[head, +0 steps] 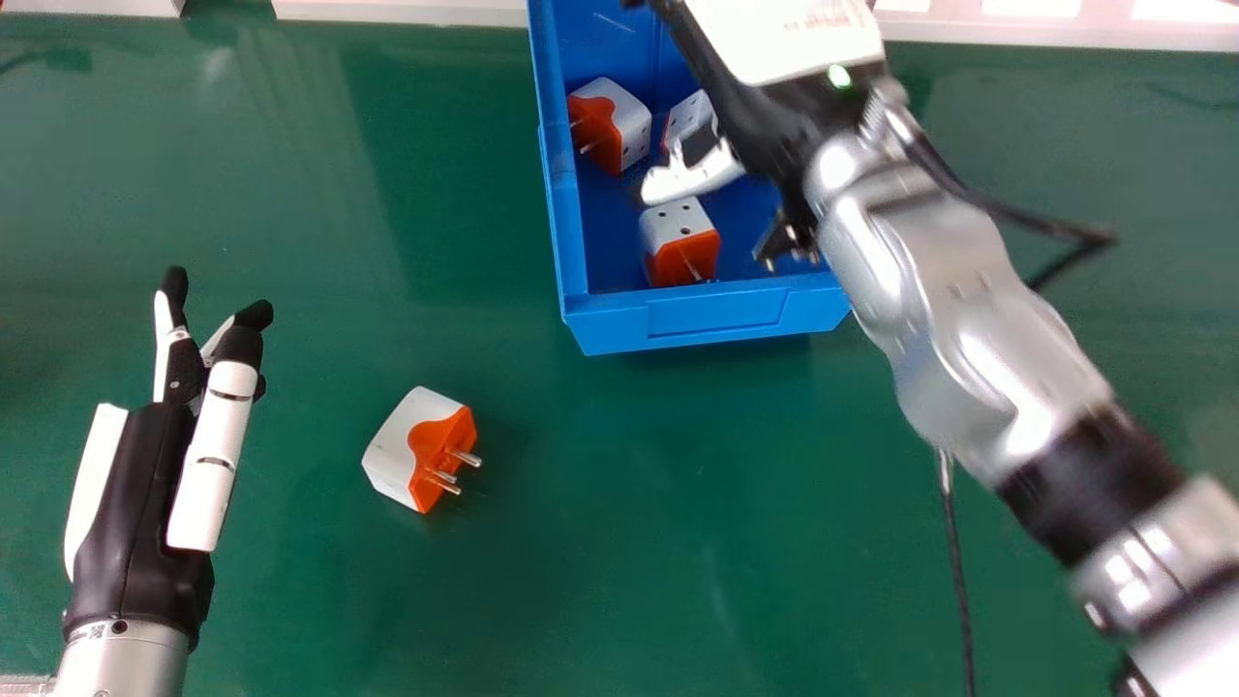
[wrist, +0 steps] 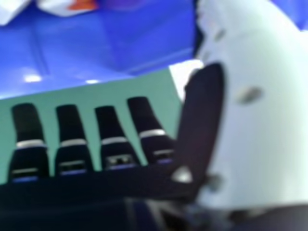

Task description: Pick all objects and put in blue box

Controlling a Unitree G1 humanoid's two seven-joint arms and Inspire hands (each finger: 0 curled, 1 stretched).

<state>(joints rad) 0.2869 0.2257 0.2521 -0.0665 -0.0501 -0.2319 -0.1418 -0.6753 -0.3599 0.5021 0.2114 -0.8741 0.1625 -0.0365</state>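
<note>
The right hand [head: 774, 111], wide and empty over the blue box [head: 554, 174], could catch its near wall [head: 716, 318] and drag it askew if the swing towards the loose adapter [head: 402, 450] on the surface [head: 600, 542] near the left hand [head: 135, 513] runs too low

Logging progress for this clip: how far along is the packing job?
Mostly done, it seems: at least three plug adapters lie in the blue box. No object shows in the right hand, over the box with fingers straight. One white-and-orange adapter on the green table is left to pick.
</note>
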